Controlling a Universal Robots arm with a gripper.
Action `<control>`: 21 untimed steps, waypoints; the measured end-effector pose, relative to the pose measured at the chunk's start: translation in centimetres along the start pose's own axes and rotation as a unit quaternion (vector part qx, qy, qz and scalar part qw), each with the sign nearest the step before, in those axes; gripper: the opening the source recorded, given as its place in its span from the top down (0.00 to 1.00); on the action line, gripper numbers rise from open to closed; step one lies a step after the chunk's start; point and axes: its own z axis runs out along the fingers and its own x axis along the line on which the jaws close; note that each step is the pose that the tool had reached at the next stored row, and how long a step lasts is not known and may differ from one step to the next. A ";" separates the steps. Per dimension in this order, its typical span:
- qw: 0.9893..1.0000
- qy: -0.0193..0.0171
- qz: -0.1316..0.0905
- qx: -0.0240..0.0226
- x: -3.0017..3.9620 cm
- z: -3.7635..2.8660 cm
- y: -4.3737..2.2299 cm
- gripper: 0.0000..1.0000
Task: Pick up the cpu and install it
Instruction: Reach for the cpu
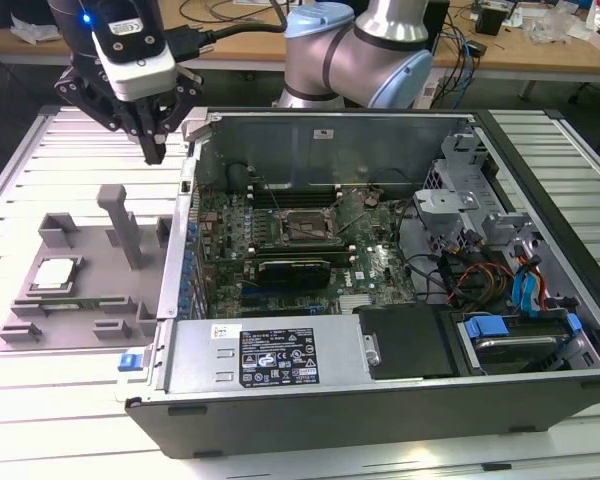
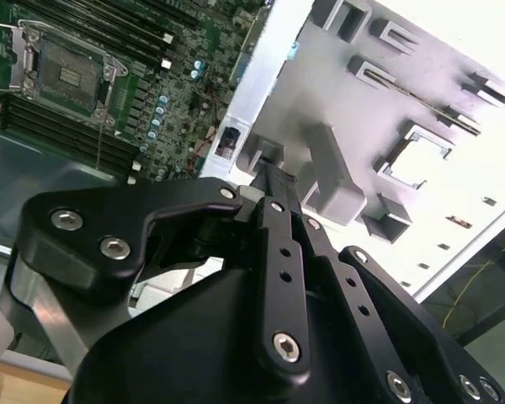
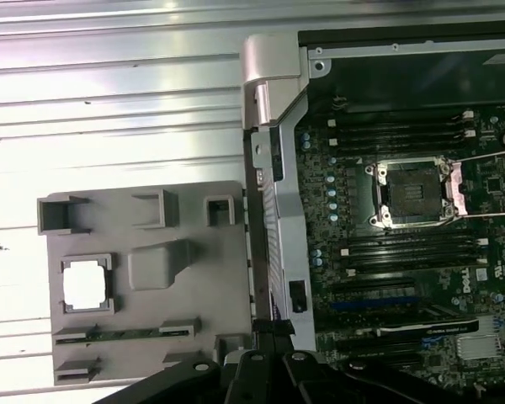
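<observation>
The cpu (image 1: 55,273), a small silvery square chip, lies in a pocket of the grey holder tray (image 1: 40,325) at the exterior view's left, outside the computer case. The first wrist view has the cpu (image 3: 88,284) in its pocket, and the second wrist view has the cpu (image 2: 417,157) washed out by glare. My gripper (image 1: 154,150) hangs above the tray's far edge, close to the case wall, shut with nothing between its fingers (image 2: 273,189). It is well apart from the chip. The socket (image 1: 302,228) on the motherboard stands uncovered, its metal latch frame (image 3: 484,181) swung aside.
The open computer case (image 1: 185,240) lies on a slatted metal table (image 1: 70,420). A tall grey post (image 1: 122,222) rises from the tray between the chip and the case. A black card (image 1: 295,268), a power supply (image 1: 270,355) and cables (image 1: 480,275) fill the case.
</observation>
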 end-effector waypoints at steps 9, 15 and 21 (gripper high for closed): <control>1.000 0.000 0.000 -0.001 2.53 0.15 -0.20 0.89; 1.000 -0.001 0.000 -0.001 5.64 0.65 -0.46 0.89; 1.000 -0.001 0.000 -0.001 9.08 1.89 -0.78 0.89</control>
